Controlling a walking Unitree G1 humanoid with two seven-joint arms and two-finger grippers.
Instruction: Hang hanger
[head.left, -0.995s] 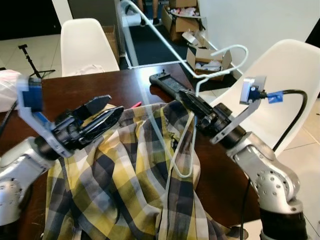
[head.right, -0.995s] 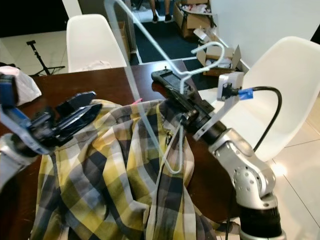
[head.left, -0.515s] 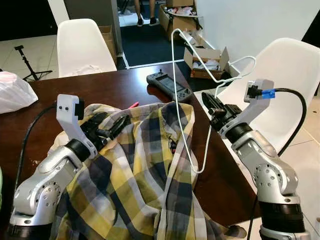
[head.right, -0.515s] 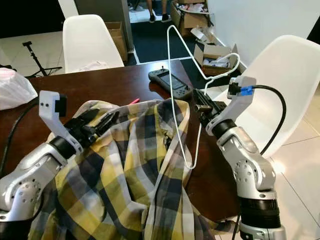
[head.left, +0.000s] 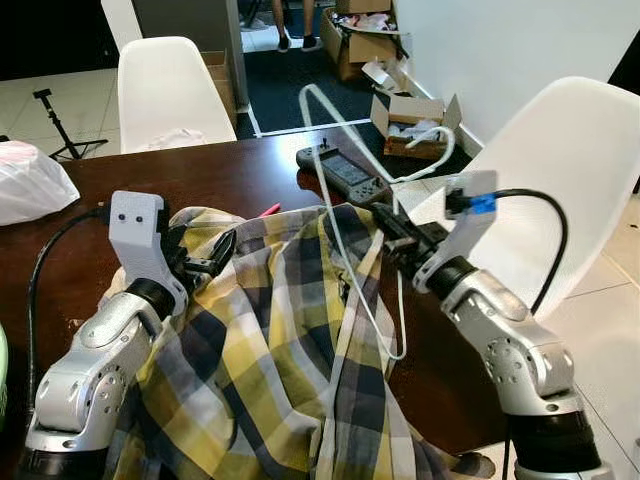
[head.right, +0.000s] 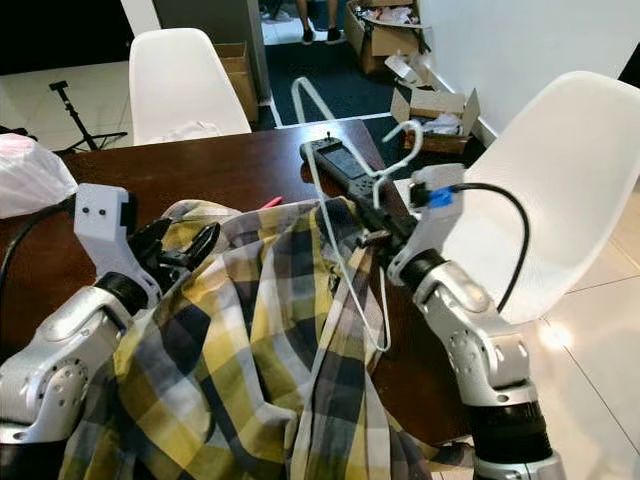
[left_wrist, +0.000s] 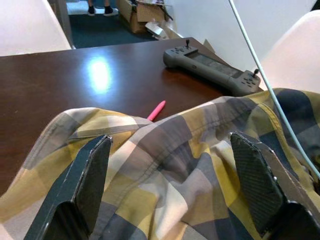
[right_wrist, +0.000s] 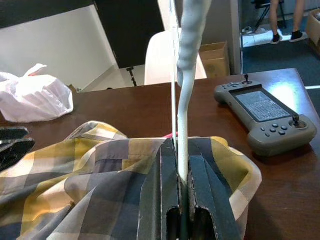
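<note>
**Hanger pinched in the right jaws, up over the plaid shirt**

Hanger, thin and white, stands off the desk in the grip of the right gripper, whose jaws are pressed together on the wire, as the right wrist view shows plainly. Its hook curls up near the white chair on the robot's right, and one long loop hangs down across the front of the shirt. That shirt, checked in yellow, grey and white, lies rumpled over the near part of the dark brown desk, and the hanger's lower loop rests against it.

On the other side, the left gripper sits low at the shirt's collar edge, jaws spread wide with plaid cloth between and beneath them, gripping nothing.

No writing can be read anywhere; the screen on the grey handheld controller is too blurred to make out. That controller lies on the desk just beyond the shirt, with a pink pen beside the collar. A white plastic bag sits at the desk's far left. A second white chair stands behind the desk, open cardboard boxes clutter the floor beyond, and a person's legs show in the doorway.
</note>
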